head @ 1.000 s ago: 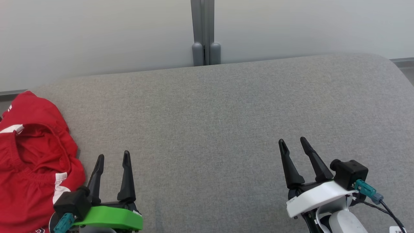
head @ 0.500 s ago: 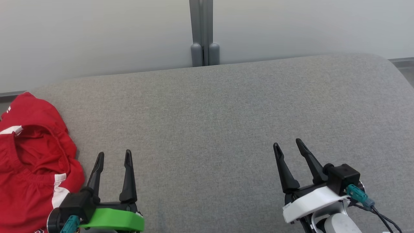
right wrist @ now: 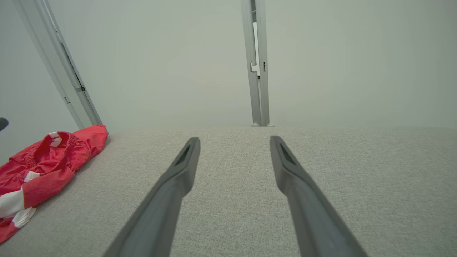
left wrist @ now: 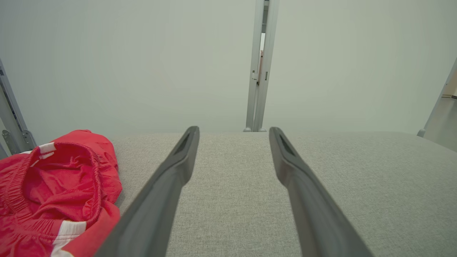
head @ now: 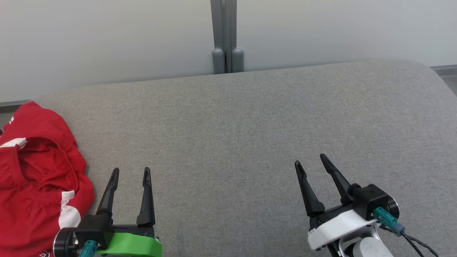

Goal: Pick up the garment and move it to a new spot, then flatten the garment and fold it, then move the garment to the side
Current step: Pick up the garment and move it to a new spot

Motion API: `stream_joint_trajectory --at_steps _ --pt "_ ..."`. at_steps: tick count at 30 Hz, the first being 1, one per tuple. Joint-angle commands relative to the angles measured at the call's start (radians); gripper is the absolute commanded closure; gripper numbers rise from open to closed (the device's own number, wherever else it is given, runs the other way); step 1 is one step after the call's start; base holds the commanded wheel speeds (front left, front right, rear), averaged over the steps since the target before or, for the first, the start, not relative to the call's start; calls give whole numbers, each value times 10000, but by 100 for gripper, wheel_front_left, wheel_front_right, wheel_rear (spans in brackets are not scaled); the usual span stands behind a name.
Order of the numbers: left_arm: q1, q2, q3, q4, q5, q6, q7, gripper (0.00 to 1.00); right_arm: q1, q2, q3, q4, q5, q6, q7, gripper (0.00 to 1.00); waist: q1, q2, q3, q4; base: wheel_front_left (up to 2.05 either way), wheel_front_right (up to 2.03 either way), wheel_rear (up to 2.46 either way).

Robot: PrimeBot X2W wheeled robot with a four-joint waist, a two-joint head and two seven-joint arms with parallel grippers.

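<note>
Left gripper [head: 130, 170]: nearest, at 7 o'clock in the head view; green-backed, its two dark fingers spread apart with nothing between them, pointing toward 12 over bare fabric.
Right gripper [head: 310, 160]: at 5 o'clock; white-backed, fingers likewise parted and empty, leaning toward 11.
Garment [head: 35, 171]: red with white stripes, crumpled in a heap at 8 to 9 o'clock, just beside the left arm's outer finger and well apart from the right arm's.
Surface [head: 228, 125]: grey fabric, lying under everything.
Post [head: 227, 35]: grey, upright at 12 o'clock, behind the far edge.
Wall [head: 107, 43]: pale, farthest back.
</note>
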Motion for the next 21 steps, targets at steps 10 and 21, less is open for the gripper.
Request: stream_joint_trajectory --at_steps 10,21 --pt "76 72 67 24 92 152 -7 0 114 -42 -63 -6 -26 4 -35 0 0 -1 -2 13 0 0 0" --pt "68 71 2 218 -9 198 -7 0 234 -37 -192 -10 -31 4 -33 0 0 -1 -23 457 0 0 0"
